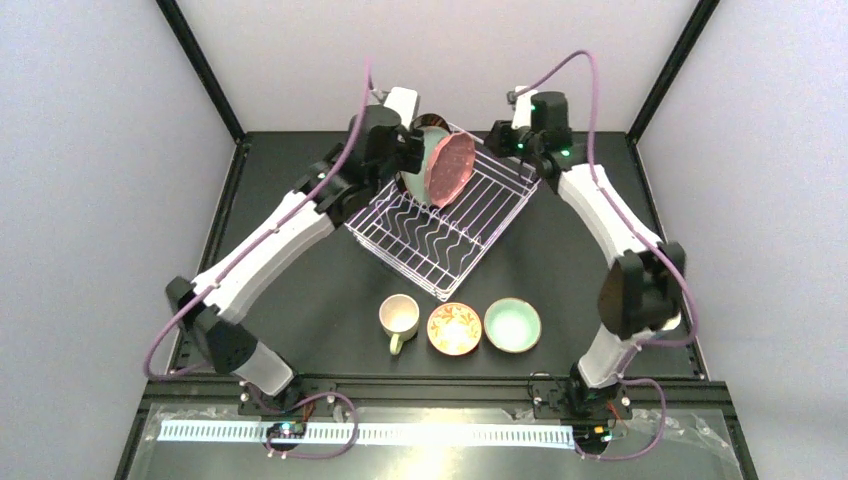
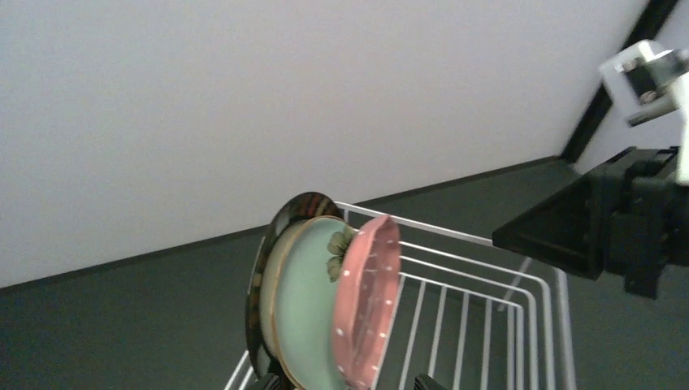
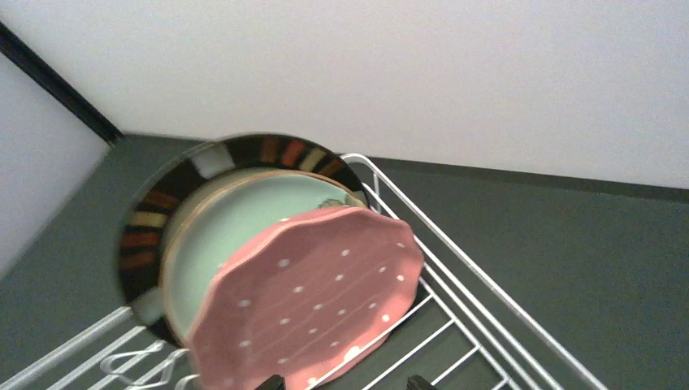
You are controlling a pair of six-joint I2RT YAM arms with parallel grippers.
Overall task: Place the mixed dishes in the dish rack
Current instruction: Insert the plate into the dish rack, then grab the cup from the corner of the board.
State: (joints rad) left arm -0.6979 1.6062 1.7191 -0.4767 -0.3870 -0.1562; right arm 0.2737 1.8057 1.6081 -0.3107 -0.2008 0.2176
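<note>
Standing on edge in the far corner of the dish rack (image 1: pixel 455 250), three plates are seen packed face to back. At the back is found the cream plate with dark striped rim (image 3: pixel 244 151), its border banded in brown, orange and cream. Against it the teal flower plate (image 3: pixel 231 227) is leaned, a dark blossom shown near its top edge. In front the pink dotted scalloped plate (image 3: pixel 313 296) is propped, its white dots and wavy outline plainly made out. All three faces are turned toward the right arm's side.

The rack itself, white wire with wavy dividers, is set diagonally on the dark table (image 1: pixel 330 300), with its long axis laid from far right to near left.

The left pincer (image 2: pixel 348 383) is held at the plates' left side. Its fingertips are spread wide at the bottom of the wrist view, and nothing is seen clamped. The right pincer (image 3: pixel 343 383) is poised before the front plate's face, its tips also well apart and no grip seen.

Nearer the arms, a row is laid out on the table. The cream mug (image 1: pixel 399 316) is stood mouth up with its handle pointed to the near edge. The red-orange bowl (image 1: pixel 454 328) is placed just beside it, and the mint bowl (image 1: pixel 512 325) is at the right. Both bowls are upright.
</note>
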